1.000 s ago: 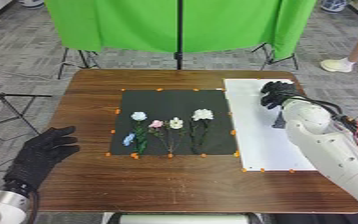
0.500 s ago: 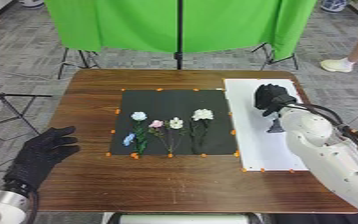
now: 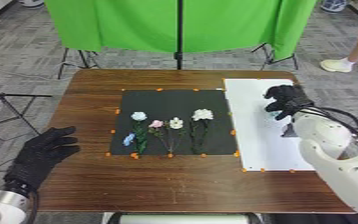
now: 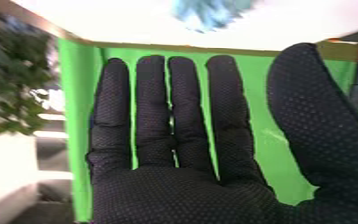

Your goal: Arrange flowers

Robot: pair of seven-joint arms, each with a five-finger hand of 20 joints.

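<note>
Green cloth (image 3: 122, 25) at top, brown surface (image 3: 158, 187) below.
Left hand (image 3: 35, 155) lower left, right hand (image 3: 287, 98) upper right, both with open fingers (image 4: 235, 110).

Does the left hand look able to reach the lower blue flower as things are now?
Probably yes: between the left hand and the lower blue flower lie only flat table and black mat.
</note>
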